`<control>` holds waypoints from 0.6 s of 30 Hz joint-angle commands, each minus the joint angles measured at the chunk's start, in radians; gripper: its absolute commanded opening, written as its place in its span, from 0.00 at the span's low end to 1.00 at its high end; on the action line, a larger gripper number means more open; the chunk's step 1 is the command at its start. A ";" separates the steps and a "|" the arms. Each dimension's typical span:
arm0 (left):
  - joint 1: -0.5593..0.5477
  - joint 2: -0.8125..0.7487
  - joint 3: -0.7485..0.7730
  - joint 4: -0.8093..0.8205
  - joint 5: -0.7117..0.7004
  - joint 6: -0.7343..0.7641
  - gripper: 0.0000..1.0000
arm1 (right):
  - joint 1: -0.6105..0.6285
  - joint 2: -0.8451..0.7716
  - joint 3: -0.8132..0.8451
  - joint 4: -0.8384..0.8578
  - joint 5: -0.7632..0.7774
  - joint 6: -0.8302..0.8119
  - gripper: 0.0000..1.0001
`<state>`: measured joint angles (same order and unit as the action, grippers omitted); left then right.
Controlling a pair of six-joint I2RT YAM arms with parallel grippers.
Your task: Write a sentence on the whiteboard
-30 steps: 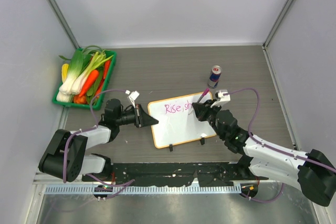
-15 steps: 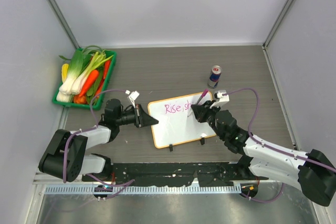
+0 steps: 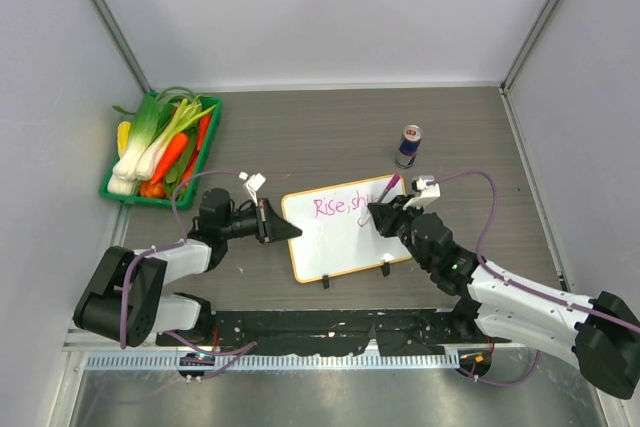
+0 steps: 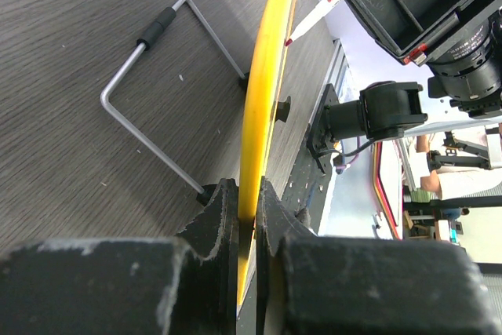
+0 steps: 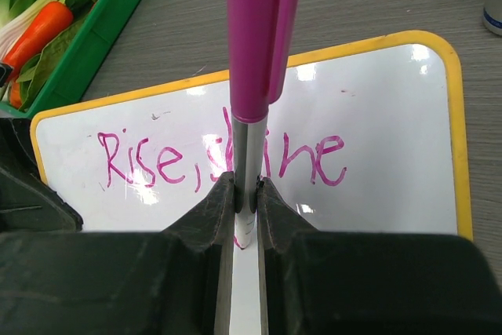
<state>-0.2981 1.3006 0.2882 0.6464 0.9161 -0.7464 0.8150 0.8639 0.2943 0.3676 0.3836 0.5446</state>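
Overhead, pale walls (image 3: 300,17) enclose the wood-grain table (image 3: 300,137); left jaws pinch the whiteboard (image 3: 340,242), right jaws a marker (image 5: 251,37).

The right gripper (image 3: 380,214), clamped on the marker (image 3: 392,185), has been shifted slightly rightward; more of the sentence (image 3: 340,207) is uncovered just beside it.

Small white whiteboard (image 3: 340,242), yellow-orange frame, rounded corners, is seen mid-table, long axis skewed toward 2 o'clock. Black clip feet (image 3: 325,282) are noted at 6 o'clock edge. Magenta sentence (image 5: 149,164), "Rise, shine", is written along 12 o'clock edge.
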 commanded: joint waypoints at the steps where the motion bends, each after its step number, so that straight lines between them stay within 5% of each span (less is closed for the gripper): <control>1: 0.004 0.017 0.002 -0.060 -0.099 0.067 0.00 | 0.003 0.024 0.028 -0.025 0.084 -0.005 0.01; 18: 0.004 0.019 0.003 -0.059 -0.097 0.067 0.00 | 0.001 0.063 0.095 0.016 0.130 -0.043 0.01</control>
<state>-0.2981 1.3006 0.2882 0.6468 0.9161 -0.7464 0.8173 0.9043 0.3428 0.3630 0.4721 0.5240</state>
